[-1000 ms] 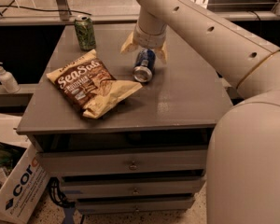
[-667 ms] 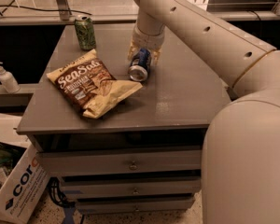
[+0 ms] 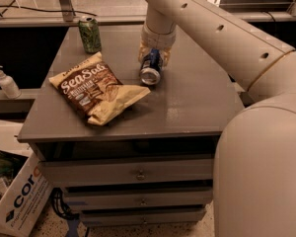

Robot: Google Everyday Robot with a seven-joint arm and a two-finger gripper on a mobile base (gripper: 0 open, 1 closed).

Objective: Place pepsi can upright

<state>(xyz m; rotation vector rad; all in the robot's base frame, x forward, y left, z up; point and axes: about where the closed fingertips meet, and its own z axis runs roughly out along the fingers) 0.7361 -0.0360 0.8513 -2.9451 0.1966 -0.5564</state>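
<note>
Lying on its side toward the back of the glossy grey worktop (image 3: 187, 102), the pepsi can (image 3: 151, 69) is clasped by the hand (image 3: 153, 58). Smooth, round aluminium could slip or roll toward the crinkly chip bag (image 3: 99, 89) if it is tilted with an off-centre grip.

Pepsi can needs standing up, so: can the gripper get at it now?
Likely yes: the gripper sits at the pepsi can, nothing between them; the chip bag lies apart.

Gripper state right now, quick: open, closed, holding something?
Gripper: down at the far end of the pepsi can, which lies on its side; nearly closed; whether still closing cannot be told.
</note>
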